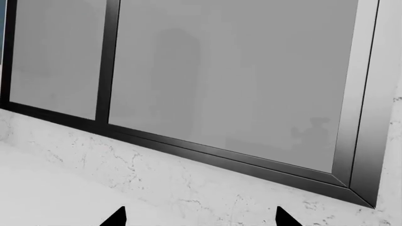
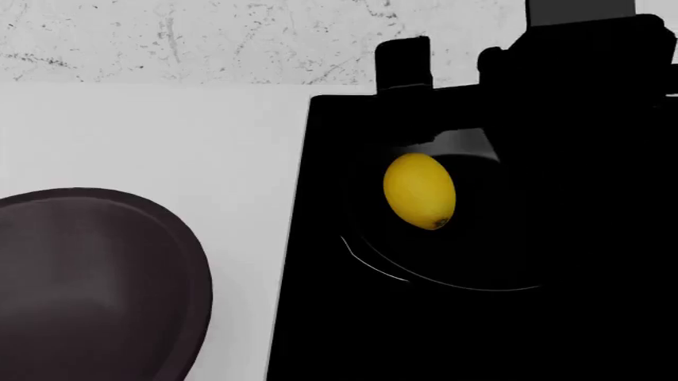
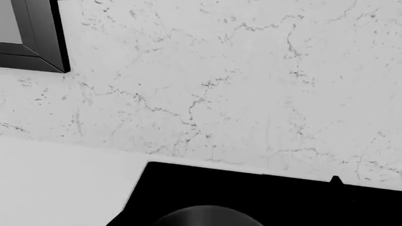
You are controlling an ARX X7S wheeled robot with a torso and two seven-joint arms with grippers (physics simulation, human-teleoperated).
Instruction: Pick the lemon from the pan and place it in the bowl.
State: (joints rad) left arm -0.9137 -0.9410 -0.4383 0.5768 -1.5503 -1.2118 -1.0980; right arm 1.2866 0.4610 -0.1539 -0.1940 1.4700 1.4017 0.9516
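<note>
While the lemon [image 2: 420, 191] lies inside the black pan [image 2: 445, 270] on the dark cooktop [image 2: 317, 317], nothing of the task looks done: the fruit is untouched, its darker nub pointing toward the near rim, and the maroon bowl [image 2: 95, 278] sits to the left on the white counter [image 2: 159, 135], well apart from the pan and with nothing visible in the part that shows. In the head view a dark arm [image 2: 572, 71] hangs over the far right of the pan, but its fingertips cannot be made out against the black. The left gripper [image 1: 201, 217] shows only two dark tips spread wide apart with nothing between them, facing a framed window [image 1: 220, 80] above a marble sill. Of the right gripper only one small tip appears in its wrist view, so I cannot tell how its jaws stand. The reach, grasp, carry and release all appear to remain.
</note>
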